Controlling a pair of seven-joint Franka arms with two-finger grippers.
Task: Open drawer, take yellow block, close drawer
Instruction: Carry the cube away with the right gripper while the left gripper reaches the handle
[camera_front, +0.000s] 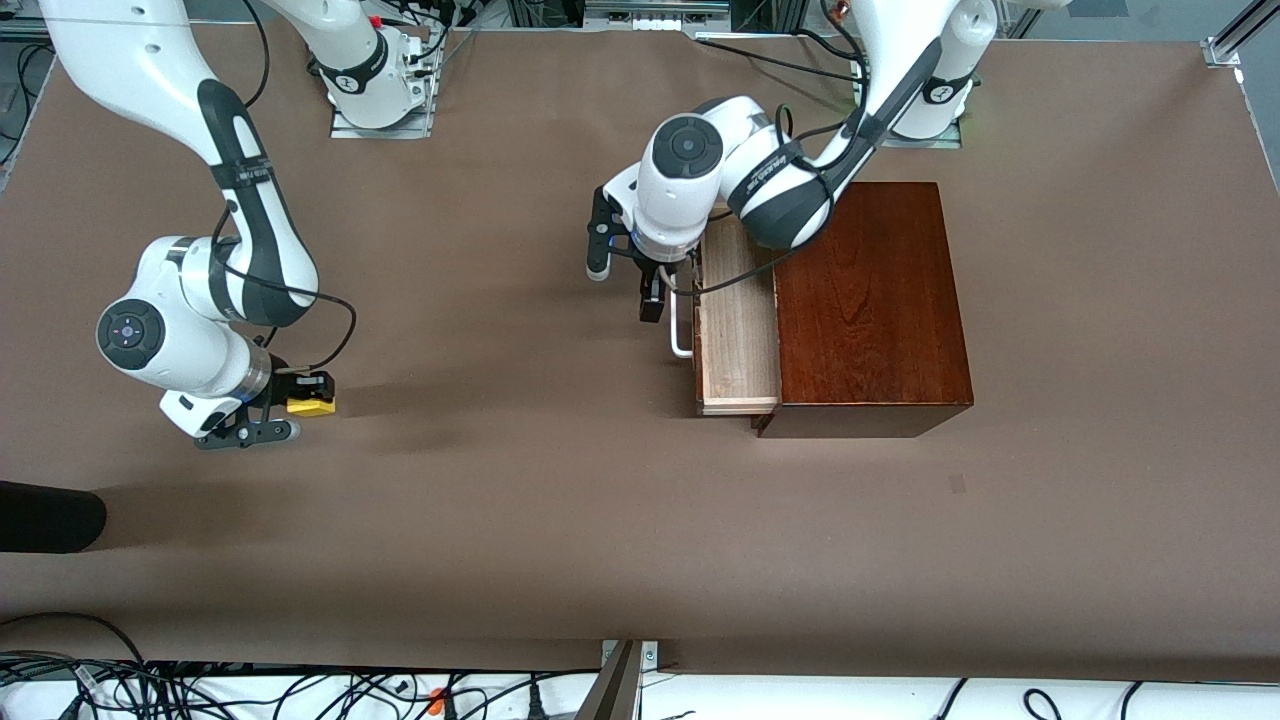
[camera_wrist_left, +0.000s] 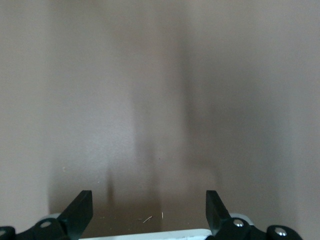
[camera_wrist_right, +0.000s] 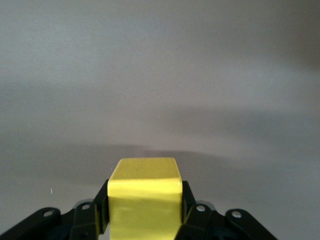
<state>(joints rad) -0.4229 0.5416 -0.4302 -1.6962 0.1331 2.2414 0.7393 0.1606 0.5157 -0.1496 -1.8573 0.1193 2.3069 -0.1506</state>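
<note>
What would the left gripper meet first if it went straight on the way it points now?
Probably only the bare table. The left gripper is open beside the drawer handle, and its wrist view shows the white handle bar at the bottom edge between the fingers and only tabletop ahead of them. How far off the surface lies is unclear.

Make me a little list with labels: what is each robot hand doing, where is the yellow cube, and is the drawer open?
right gripper: shut on the small bright yellow block, over bare table toward the right arm's end
left gripper: open, holding nothing, at the white U-shaped bar handle
drawer: pale-wood tray pulled out of the glossy dark-brown wooden box; the part that shows holds nothing
table: brown surface
task left: drawer not yet closed
</note>
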